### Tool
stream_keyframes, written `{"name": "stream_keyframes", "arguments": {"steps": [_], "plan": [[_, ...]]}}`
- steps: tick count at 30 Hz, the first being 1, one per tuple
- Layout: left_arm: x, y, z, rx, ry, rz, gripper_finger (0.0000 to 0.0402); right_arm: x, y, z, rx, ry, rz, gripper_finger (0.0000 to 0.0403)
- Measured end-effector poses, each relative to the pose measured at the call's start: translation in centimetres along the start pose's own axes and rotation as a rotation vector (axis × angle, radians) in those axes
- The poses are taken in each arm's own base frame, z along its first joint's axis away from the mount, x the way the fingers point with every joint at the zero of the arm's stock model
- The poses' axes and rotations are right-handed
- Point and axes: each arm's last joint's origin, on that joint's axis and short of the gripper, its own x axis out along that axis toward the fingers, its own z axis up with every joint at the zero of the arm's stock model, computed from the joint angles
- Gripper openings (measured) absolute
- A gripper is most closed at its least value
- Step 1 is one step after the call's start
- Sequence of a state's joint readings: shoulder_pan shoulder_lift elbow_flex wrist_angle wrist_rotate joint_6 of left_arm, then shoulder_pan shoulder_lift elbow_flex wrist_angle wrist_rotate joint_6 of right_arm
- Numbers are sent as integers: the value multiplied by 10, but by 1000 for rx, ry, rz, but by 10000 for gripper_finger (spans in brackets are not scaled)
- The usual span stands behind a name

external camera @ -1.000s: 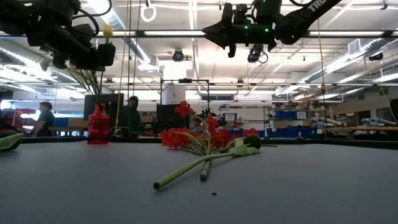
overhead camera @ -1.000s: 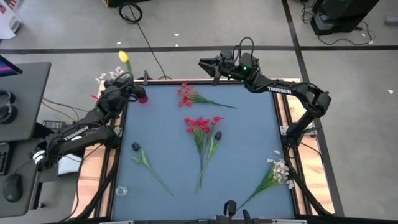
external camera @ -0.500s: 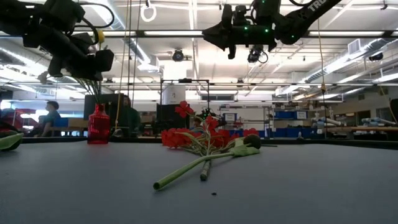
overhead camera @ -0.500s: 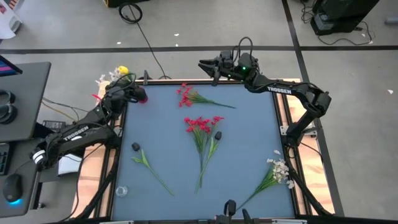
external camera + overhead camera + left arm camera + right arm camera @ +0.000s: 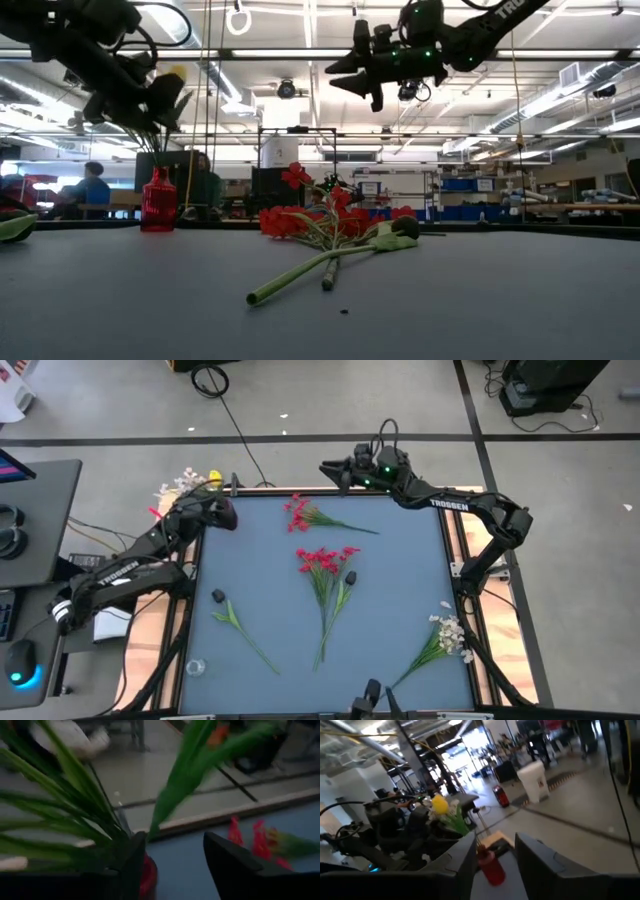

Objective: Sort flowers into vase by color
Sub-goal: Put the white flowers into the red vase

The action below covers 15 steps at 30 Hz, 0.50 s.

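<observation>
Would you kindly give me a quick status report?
Left gripper open above red vase. Right gripper open, high, empty. Red flowers on table.

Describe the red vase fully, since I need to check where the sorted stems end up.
The red vase is a small bottle of clear-looking red material, ribbed, with a narrow neck. It stands upright at the table's far left corner, partly hidden from above by the left claw, which hovers open just over it. Green stems and leaves rise from its neck, topped by a yellow blossom and white blossoms.
</observation>
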State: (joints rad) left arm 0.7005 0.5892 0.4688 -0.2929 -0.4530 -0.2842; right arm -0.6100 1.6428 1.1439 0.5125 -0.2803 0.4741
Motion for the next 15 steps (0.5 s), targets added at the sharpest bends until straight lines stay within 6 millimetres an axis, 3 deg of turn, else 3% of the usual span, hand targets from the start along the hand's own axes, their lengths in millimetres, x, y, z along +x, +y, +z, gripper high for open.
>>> {"name": "stream_keyframes", "arguments": {"steps": [8, 15], "plan": [[-16, -2, 7, 7, 142, -31, 253, -1, -8, -7, 83, 78, -71, 196], [-29, 1, 14, -35, 247, -18, 263, -2, -10, -8, 86, 80, -96, 215]]}}
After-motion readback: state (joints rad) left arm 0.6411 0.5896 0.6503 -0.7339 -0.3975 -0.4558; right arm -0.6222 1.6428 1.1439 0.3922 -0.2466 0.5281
